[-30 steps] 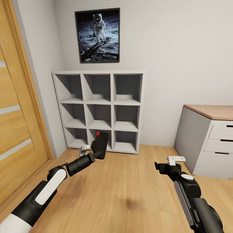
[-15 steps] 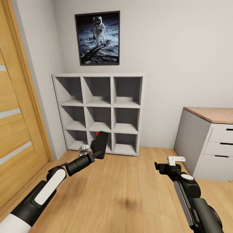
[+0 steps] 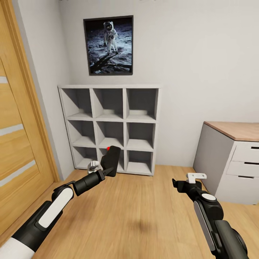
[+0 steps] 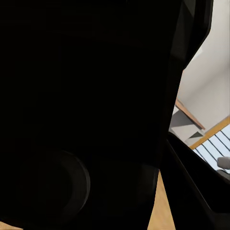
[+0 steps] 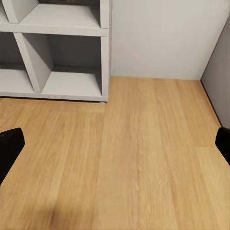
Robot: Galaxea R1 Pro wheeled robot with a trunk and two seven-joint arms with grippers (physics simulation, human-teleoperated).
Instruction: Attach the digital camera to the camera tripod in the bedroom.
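My left gripper [image 3: 101, 167] is shut on the digital camera [image 3: 111, 160], a small black body with a red button on top, held above the wood floor in front of the shelf unit. Seen from the left wrist, the camera's dark body [image 4: 86, 110] is pressed close against the lens. At the lower right of the head view, my right gripper [image 3: 192, 179] stands open with nothing in it; the right wrist view has its dark fingertips [image 5: 9, 146] wide apart at the frame edges over bare floor. The camera tripod is out of view.
A white nine-cube shelf unit [image 3: 109, 126] stands against the far wall under a framed astronaut picture [image 3: 108, 44]. A wooden door [image 3: 18, 118] lines the left side. A white drawer cabinet with a wood top [image 3: 233, 158] stands at the right. Light wood floor [image 3: 136, 212] lies between.
The whole head view has shifted slightly downward, so the shelf and picture sit lower in the frame: the camera moved. Both arms hold the same pose, the digital camera still gripped.
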